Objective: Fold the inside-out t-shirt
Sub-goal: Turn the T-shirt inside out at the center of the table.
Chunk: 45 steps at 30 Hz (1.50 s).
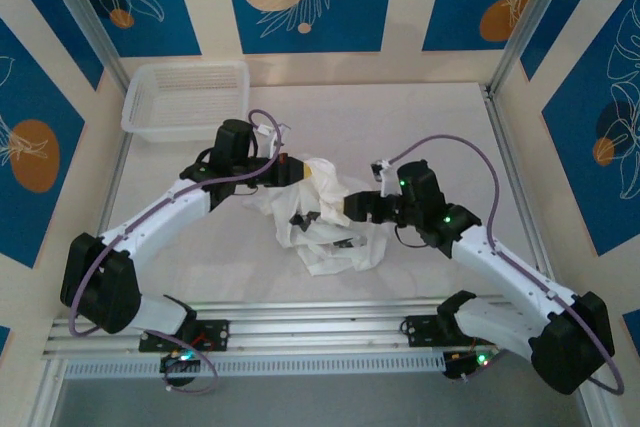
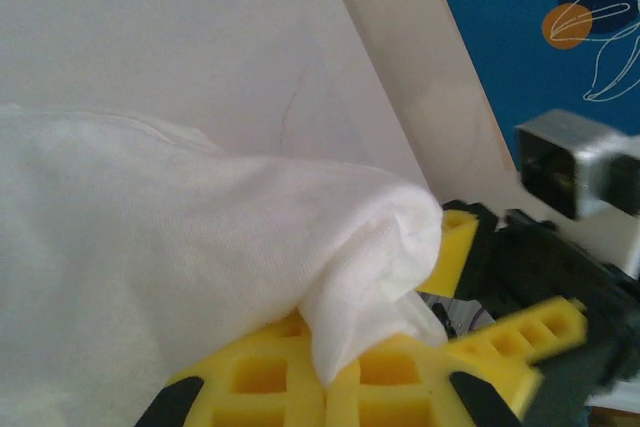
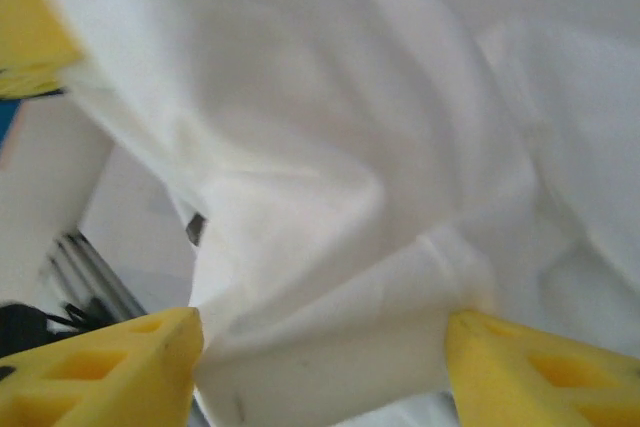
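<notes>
The white t-shirt (image 1: 335,232) lies crumpled at the middle of the table. My left gripper (image 1: 300,172) is at its far upper edge, shut on a pinched fold of cloth (image 2: 350,317) between the yellow fingers (image 2: 260,382). My right gripper (image 1: 335,215) reaches into the heap from the right, open, with its yellow fingers (image 3: 110,372) wide apart. A hemmed band of the shirt (image 3: 330,347) lies between them. The shirt's sleeves and collar are hidden in the folds.
A white mesh basket (image 1: 185,97) stands at the back left of the table. The right gripper's yellow fingers (image 2: 455,247) sit close beside my left gripper. Metal frame posts (image 1: 520,37) and patterned walls close the table in.
</notes>
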Tool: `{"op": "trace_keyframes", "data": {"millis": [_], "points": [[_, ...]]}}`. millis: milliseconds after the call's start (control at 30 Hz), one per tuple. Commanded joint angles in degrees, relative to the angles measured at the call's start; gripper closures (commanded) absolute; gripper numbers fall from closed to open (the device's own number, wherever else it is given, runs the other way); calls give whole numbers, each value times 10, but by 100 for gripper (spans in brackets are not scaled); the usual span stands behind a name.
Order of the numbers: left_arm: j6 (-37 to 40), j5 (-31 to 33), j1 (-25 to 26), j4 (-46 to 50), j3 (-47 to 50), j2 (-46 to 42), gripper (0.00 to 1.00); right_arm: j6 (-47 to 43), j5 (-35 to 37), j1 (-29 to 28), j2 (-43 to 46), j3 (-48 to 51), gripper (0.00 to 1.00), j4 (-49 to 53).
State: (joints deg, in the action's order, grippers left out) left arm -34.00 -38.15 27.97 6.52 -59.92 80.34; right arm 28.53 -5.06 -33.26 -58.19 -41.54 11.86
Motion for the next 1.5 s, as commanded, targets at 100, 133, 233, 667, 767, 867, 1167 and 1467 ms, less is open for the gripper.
{"op": "trace_keyframes", "data": {"millis": [100, 133, 233, 667, 767, 867, 1167, 1467], "points": [[5, -18, -1, 10, -7, -25, 100, -201, 81, -61, -91, -90, 29, -40], [5, -16, -1, 11, -7, -26, 100, -209, 81, -66, -110, -105, 28, -37], [4, -13, -1, 13, -9, -27, 100, -202, 105, -71, -177, -149, 28, -34], [111, 209, -39, 119, 5, 24, 92, 43, -376, 10, -121, -122, 100, -134], [93, 186, -40, 67, 42, -9, 72, 118, -393, 36, -109, -80, 100, -226], [111, 240, -41, 110, 42, -64, 70, 141, -389, 53, -119, -72, 97, -251], [-17, 132, -15, 124, 70, -220, 52, 159, -337, 77, -162, -90, 100, -234], [-99, 132, 129, 28, 82, -140, 60, 162, -307, 79, -162, -87, 100, -222]]}}
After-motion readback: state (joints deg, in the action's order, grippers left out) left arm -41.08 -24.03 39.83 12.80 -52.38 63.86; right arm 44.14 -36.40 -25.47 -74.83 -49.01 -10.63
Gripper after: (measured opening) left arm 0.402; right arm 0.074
